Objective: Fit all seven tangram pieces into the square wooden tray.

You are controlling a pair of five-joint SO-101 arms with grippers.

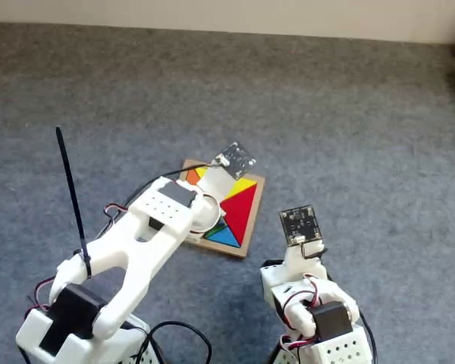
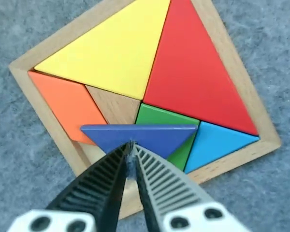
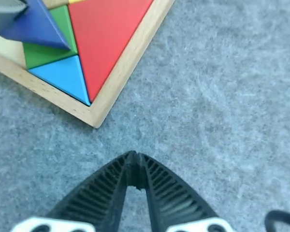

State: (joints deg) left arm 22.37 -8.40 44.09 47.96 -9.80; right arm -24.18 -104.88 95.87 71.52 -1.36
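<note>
Five pieces (image 2: pixel 111 53) seated in the wooden tray (image 2: pixel 236 72); left gripper (image 2: pixel 130 150) clamps the dark blue triangle (image 2: pixel 145 135) just above the bare gap (image 2: pixel 117 106) — not yet placed. Right gripper (image 3: pixel 134 164) closed, empty, over the desk (image 3: pixel 222 96).

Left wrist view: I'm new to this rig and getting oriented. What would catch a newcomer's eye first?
The left tool pinches a dark blue triangle by its corner, over the bare gap in the wooden tray. The big yellow triangle and red triangle lie side by side in the tray. The right tool sits shut above grey carpet, near the tray's corner.
</note>
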